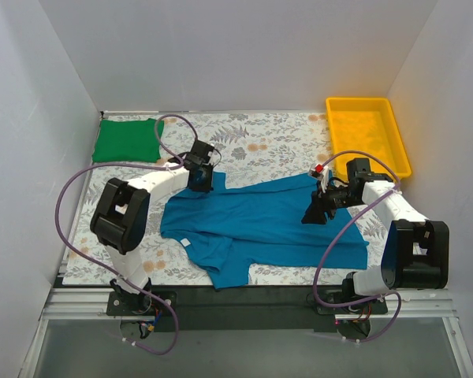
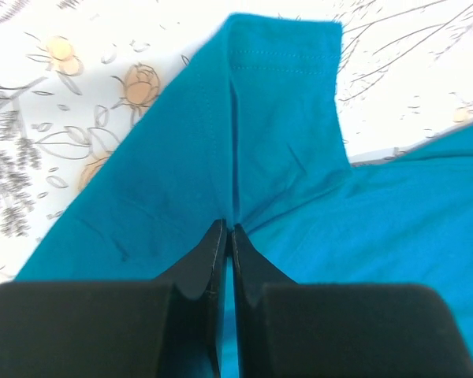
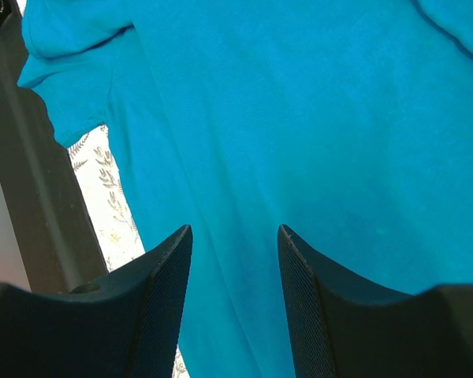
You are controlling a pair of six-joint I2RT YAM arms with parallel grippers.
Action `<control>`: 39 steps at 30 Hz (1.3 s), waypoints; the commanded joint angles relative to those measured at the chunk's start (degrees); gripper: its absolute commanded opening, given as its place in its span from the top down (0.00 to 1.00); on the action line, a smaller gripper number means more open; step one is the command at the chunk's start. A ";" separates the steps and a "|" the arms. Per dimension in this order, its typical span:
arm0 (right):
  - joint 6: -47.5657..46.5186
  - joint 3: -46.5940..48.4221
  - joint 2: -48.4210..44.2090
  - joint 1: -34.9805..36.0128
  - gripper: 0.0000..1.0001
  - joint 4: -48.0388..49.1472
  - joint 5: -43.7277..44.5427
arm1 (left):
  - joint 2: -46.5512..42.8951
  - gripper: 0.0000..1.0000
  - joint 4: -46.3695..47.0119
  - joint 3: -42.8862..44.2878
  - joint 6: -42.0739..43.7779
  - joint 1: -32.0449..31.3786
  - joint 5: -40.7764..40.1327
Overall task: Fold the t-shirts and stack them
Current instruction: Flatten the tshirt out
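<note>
White walls box in a counter (image 1: 276,138) covered with a flowery leaf-print cloth. The teal t-shirt (image 1: 268,224) is spread mostly flat across the middle of it, a bit rumpled, with one sleeve poking toward the far left and one corner reaching close to the near edge. There's a tiny white label (image 1: 187,242) showing too. The green t-shirt (image 1: 126,140) sits folded into a neat square in the far left corner, well apart from the teal one. A yellow tray (image 1: 368,134) is off in the far right corner. The left pincer (image 2: 227,234) is down at that sleeve, clamped tight with a ridge of teal cloth pinched between its tips. The right pincer (image 3: 235,236) hovers low over the shirt's right side, jaws about half apart, gripping nothing.
</note>
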 commanded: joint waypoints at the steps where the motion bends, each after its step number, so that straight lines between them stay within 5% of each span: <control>1: -0.51 0.25 -0.09 -0.20 0.46 0.97 0.50 | -6.79 1.00 -0.04 0.18 -0.36 -0.18 -1.87; 13: 13.96 19.93 12.63 1.99 0.51 8.52 22.54 | -17.95 1.00 2.07 -10.00 -2.29 3.95 -4.42; 21: 14.87 26.88 25.82 8.14 0.51 11.69 36.79 | -25.68 1.00 2.95 -17.31 -2.21 9.04 -3.98; 31: 15.04 31.45 33.48 13.23 0.52 11.34 39.09 | -31.84 1.00 4.88 -22.76 -2.65 10.81 -6.53; 39: 15.04 37.51 38.93 22.98 0.78 7.13 33.56 | -33.16 1.00 6.46 -24.25 -2.91 11.51 -8.63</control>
